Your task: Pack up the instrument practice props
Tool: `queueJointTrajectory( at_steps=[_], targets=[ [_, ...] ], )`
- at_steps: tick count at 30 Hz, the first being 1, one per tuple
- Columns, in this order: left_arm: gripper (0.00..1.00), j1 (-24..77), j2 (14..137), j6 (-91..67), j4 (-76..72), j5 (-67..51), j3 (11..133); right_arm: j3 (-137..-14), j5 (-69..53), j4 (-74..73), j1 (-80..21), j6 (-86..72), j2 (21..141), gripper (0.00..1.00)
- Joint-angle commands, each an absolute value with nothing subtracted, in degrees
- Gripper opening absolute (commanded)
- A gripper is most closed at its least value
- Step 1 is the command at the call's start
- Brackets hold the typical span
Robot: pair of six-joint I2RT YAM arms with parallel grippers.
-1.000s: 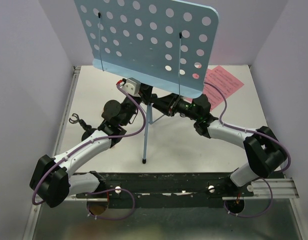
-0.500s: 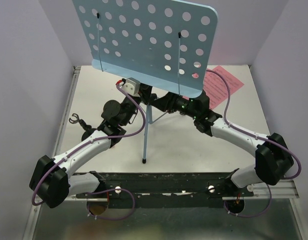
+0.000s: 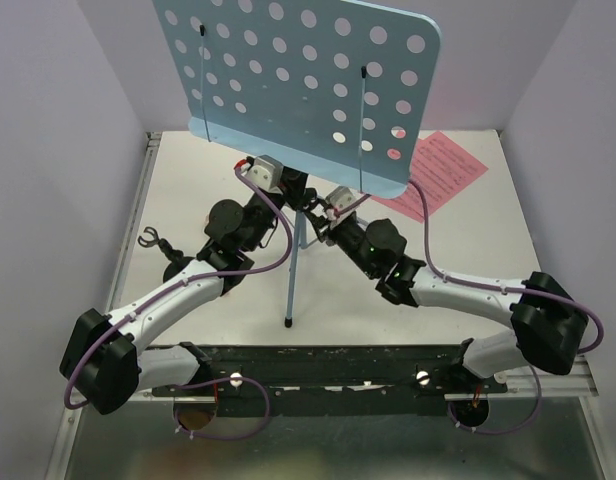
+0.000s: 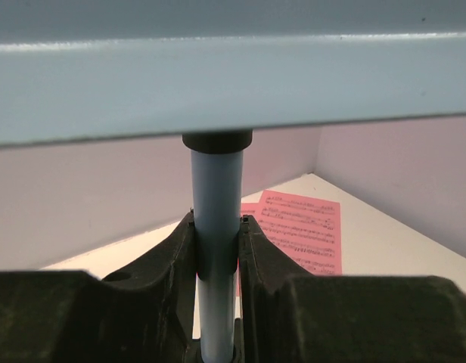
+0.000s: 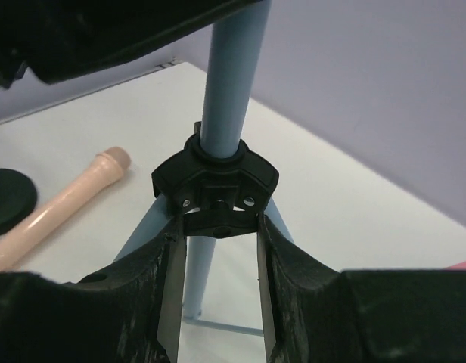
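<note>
The light-blue music stand's hole-dotted desk (image 3: 298, 85) rises at the back on its tripod. My left gripper (image 3: 291, 193) is shut on its pole (image 4: 216, 189) just under the desk. My right gripper (image 5: 218, 227) is shut low on the stand, its fingertips holding the black tripod hub (image 5: 215, 178). A pink sheet-music page (image 3: 440, 170) lies at the back right, also seen as pink pages (image 4: 301, 231) beyond the pole. The beige-pink microphone (image 5: 59, 200) lies beside a black round base (image 5: 7, 200). The black mic stand's clip (image 3: 149, 239) shows left of my left arm.
Purple-white walls close in the white table (image 3: 408, 260) on three sides. One tripod leg ends in a foot (image 3: 289, 322) near the front rail (image 3: 318, 365). Both forearms and their purple cables cross the middle of the table.
My right wrist has turned, the gripper staying at the same height on the stand at the tripod hub. The desk has shifted slightly right. The left gripper has stayed shut on the pole.
</note>
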State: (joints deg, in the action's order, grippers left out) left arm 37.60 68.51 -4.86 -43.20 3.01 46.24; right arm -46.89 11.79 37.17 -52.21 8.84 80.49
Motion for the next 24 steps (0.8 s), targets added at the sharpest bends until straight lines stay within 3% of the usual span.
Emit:
queueJointTrajectory(
  at_steps=[1,10,16,18,19,21,24],
  targets=[
    [0.0,37.97,69.08,-7.47,-39.64,3.6,47.11,-42.2,27.23,52.62,-55.71,32.39,83.31,0.01],
    [0.0,37.88,68.82,-8.53,-37.97,2.64,47.81,-40.43,30.24,77.16,-60.03,68.17,94.38,0.01],
    [0.0,37.88,68.38,-8.26,-37.44,2.02,47.55,-41.04,31.02,80.85,-60.64,73.74,97.21,0.04],
    [0.0,37.88,68.29,-8.26,-37.53,2.02,47.46,-41.83,33.47,81.74,-61.17,71.55,97.29,0.2],
    [0.0,37.88,68.29,-8.26,-37.7,1.93,47.46,-43.23,36.71,80.43,-61.69,69.8,97.12,0.39],
    [0.0,37.88,68.47,-8.26,-37.97,2.28,47.29,-46.39,44.88,76.93,-63.45,65.76,96.33,0.64],
    [0.0,37.88,68.64,-8.52,-38.23,2.64,47.2,-46.06,48.6,64.2,-66.0,55.06,90.73,0.85]
  ],
)
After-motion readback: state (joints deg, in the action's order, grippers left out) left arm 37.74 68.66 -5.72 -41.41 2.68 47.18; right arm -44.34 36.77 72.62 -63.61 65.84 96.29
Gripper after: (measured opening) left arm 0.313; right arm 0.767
